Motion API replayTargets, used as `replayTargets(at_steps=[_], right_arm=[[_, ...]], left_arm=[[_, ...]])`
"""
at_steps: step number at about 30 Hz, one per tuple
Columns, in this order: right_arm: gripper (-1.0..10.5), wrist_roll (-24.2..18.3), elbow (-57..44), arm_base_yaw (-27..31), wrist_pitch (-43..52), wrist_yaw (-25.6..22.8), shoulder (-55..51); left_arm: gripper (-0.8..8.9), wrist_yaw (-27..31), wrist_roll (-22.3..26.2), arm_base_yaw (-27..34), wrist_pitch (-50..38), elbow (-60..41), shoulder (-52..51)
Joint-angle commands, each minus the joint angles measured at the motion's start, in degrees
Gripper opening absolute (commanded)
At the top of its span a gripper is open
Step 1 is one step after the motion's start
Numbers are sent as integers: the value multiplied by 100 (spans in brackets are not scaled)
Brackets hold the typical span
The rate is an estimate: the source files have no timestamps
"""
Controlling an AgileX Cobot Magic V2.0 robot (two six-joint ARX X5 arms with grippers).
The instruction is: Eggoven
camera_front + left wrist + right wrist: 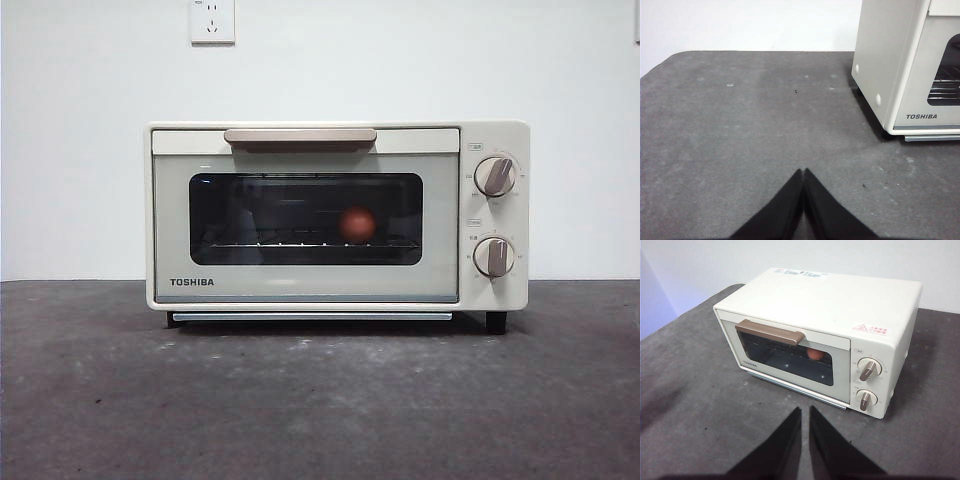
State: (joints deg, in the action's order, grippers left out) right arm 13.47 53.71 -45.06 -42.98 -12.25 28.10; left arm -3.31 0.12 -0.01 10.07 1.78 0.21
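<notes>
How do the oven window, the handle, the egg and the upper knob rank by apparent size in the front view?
1. Window
2. Handle
3. Upper knob and egg: these look about alike, so I do not rank them.

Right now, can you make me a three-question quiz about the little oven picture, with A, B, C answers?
1. Where is the egg?
A. On the table
B. Inside the oven, on the rack
C. On top of the oven

2. How many knobs does the oven have?
A. One
B. Two
C. Four

3. Is the oven door open or shut?
A. Shut
B. Wide open
C. Taken off

Answers: 1 B, the egg shows through the dark window. 2 B, one knob sits above the other. 3 A, the door and its handle lie flush against the front.
</notes>
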Motion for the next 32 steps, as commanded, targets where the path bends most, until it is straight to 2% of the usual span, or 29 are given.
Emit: replayTargets(at_steps=[1, 11, 13, 17, 19, 23, 24, 28, 32], right_arm=[[6, -44, 50, -57, 74, -26, 17], [6, -48, 50, -57, 72, -26, 17], [6, -219, 50, -28, 79, -81, 11], [6, -485, -74, 634, 247, -426, -175], [6, -599, -337, 1226, 577, -140, -317], [6, -892, -1241, 2520, 1502, 1115, -734], [6, -1005, -1464, 2765, 1731, 1300, -859], [6, -1403, -2472, 3620, 2625, 1718, -1416], [6, -1285, -3477, 4098, 3381, 1886, -1930]], left_arm=[[8, -9, 39, 11, -83, -162, -4], [8, -9, 39, 11, -83, -162, -2], [8, -9, 39, 11, -83, -162, -4], [8, -9, 39, 11, -87, -162, -4], [7, -9, 39, 11, -83, -162, -4], [8, -9, 39, 11, -98, -162, -2], [8, -9, 39, 11, -103, -162, -2], [8, -9, 39, 11, -103, -162, -2], [8, -9, 39, 11, -101, -162, -2]])
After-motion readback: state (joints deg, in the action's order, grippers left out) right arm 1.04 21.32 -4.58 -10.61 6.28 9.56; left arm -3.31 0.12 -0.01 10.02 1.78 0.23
